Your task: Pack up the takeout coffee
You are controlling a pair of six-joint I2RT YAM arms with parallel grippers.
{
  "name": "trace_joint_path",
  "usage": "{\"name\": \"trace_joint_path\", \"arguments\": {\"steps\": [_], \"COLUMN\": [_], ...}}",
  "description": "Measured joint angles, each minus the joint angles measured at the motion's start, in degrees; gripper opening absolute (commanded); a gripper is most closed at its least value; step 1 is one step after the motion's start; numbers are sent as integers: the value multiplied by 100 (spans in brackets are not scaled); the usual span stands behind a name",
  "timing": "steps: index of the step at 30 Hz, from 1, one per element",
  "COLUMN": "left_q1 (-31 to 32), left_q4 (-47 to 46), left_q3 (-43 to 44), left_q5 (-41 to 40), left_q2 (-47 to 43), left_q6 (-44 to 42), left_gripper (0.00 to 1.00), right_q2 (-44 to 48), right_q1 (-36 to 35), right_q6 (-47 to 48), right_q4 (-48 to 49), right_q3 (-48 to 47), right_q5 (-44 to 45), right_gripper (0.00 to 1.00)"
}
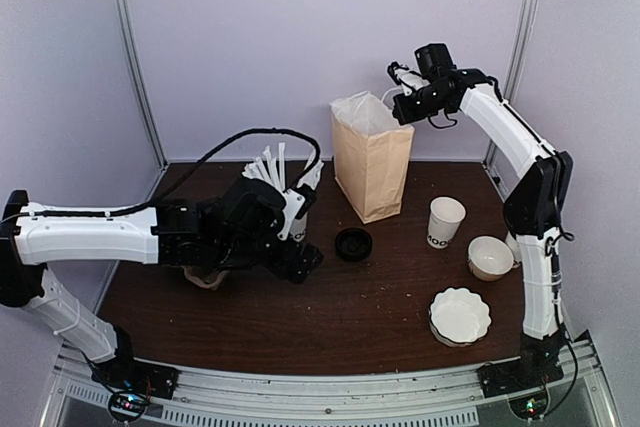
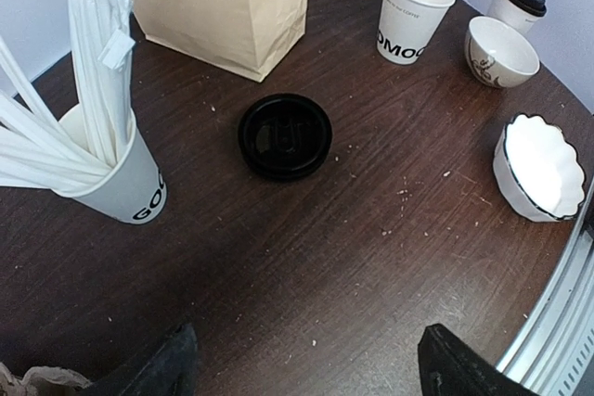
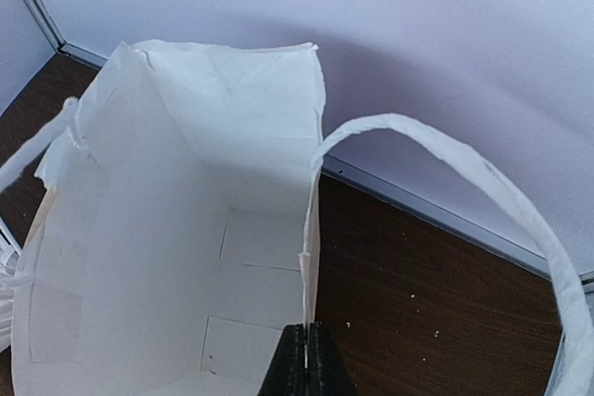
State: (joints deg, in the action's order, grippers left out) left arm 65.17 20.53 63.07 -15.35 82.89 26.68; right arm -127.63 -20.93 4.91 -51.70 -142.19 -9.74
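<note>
- The left gripper (image 2: pixel 306 345) sits at the bottom edge of the left wrist frame. Its 2 fingers stand wide apart with nothing between them.
- Just above it, mid-frame, a loose black lid (image 2: pixel 284 135) lies flat on the table (image 2: pixel 306 257). The straw cup (image 2: pixel 116 183) stands at the left.
- Farther up and right come the open cup (image 2: pixel 413 14) and then the bowl (image 2: pixel 501 51).
- The takeout coffee (image 2: pixel 516 2) stands upright in the upper right corner, just behind the bowl. It lies diagonally up and right of the left gripper, well apart, with its long axis vertical. In the top view the right arm hides it.
- Farthest back, at centre top, the right gripper (image 1: pixel 402 102) is pinched on the rim of the paper bag (image 1: pixel 372 162). The right arm's base is nearer the coffee, but only the left gripper is free, so the reach is probably the left arm's.
</note>
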Motion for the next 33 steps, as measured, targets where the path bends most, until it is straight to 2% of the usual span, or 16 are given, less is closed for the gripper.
{"name": "trace_joint_path", "arguments": {"steps": [6, 15, 21, 28, 33], "left_q1": [0, -48, -573, -1102, -1587], "left_q4": [256, 1080, 1963, 2924, 3377], "left_q3": [24, 627, 955, 1014, 1060], "left_q5": [-109, -826, -1294, -1759, -1709], "left_q2": [-299, -894, -1364, -2057, -2208], "left_q6": [-94, -623, -686, -684, -664], "left_gripper": [86, 87, 87, 87, 83], "right_q2": [503, 3158, 4439, 4883, 4887], "right_q1": [109, 98, -173, -649, -1086], "right_q6": [245, 605, 955, 1512, 1902], "right_q4": [15, 444, 402, -286, -723], "right_q3": [33, 1381, 2559, 3427, 3886], "right_q5": [-284, -1635, -2664, -3779, -4094], "right_gripper": [0, 0, 0, 0, 0]}}
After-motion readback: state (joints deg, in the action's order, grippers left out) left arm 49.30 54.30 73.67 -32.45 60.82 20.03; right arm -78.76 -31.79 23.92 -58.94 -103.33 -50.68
